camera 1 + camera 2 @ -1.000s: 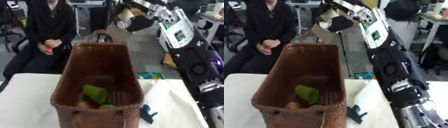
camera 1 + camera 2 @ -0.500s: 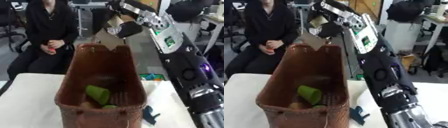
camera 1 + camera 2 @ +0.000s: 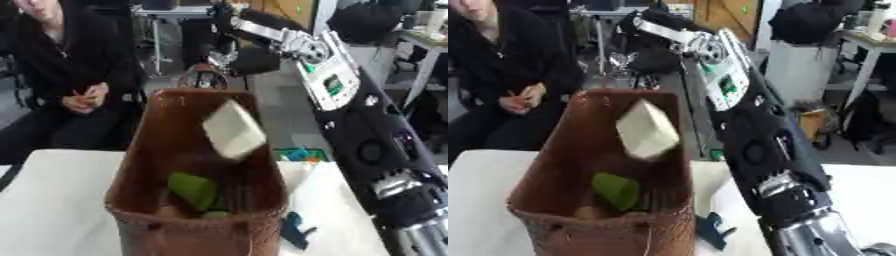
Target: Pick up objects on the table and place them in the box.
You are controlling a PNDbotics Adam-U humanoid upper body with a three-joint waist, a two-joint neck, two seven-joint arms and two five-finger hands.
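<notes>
- Biggest risk I see: the pale block point(image 3: 647, 129) is in mid-air over the brown wicker basket point(image 3: 149, 220), touching nothing. It sits toward the basket's right wall, so it could clip the rim and bounce out onto the bench point(image 3: 61, 200).
- Next risk: the basket looks tall and narrow, and my view of it is askew. A hit high on the wall could rock it. That is a guess from the shape only.
- Right arm point(image 3: 750, 140) stretches up past the basket's far end. A careless pull-back could catch the rim or the handle point(image 3: 203, 79).
- Right hand point(image 3: 654, 60) is up behind the basket's far end. It is a dark blur, so I cannot tell its finger state. It holds nothing that I can see.
- Left hand shows in neither view.
- Basket contents: a green piece point(image 3: 194, 189) lies on the floor near the front, and a smaller green bit point(image 3: 215, 214) sits just beside it. The right eye view shows a tan lump point(image 3: 588, 212) at the front-left corner. I cannot identify any of them.
- Outside the basket: a dark teal object point(image 3: 295, 230) lies on the bench beside the front-right corner, likely next to pick.
</notes>
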